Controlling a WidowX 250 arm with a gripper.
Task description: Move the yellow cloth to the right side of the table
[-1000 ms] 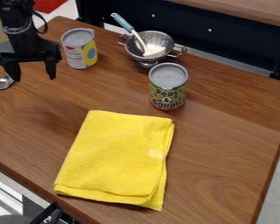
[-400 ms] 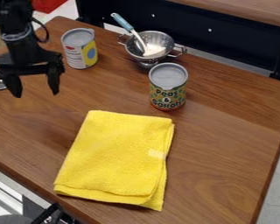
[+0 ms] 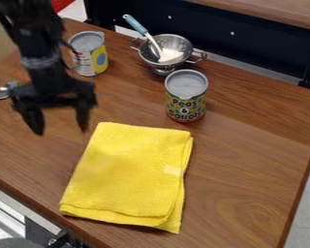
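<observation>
The gripper (image 3: 61, 131) hangs at the left of the camera view, open, with nothing between its two spread fingers. Its place is just up and to the left of the cloth's top left corner. The yellow cloth (image 3: 128, 174) lies folded and flat on the wooden table (image 3: 248, 160), left of centre and toward the near edge, a small pale tag near its right side.
A can with a patterned label (image 3: 185, 97) stands behind the cloth. Farther back are a metal colander (image 3: 170, 48) holding a blue-handled utensil (image 3: 137, 24) and another can (image 3: 88, 53). A spoon (image 3: 4, 91) lies at the left, behind the gripper.
The gripper has come forward and to the right, from the table's back left toward the cloth, staying open. The cloth and cans have kept their places.
</observation>
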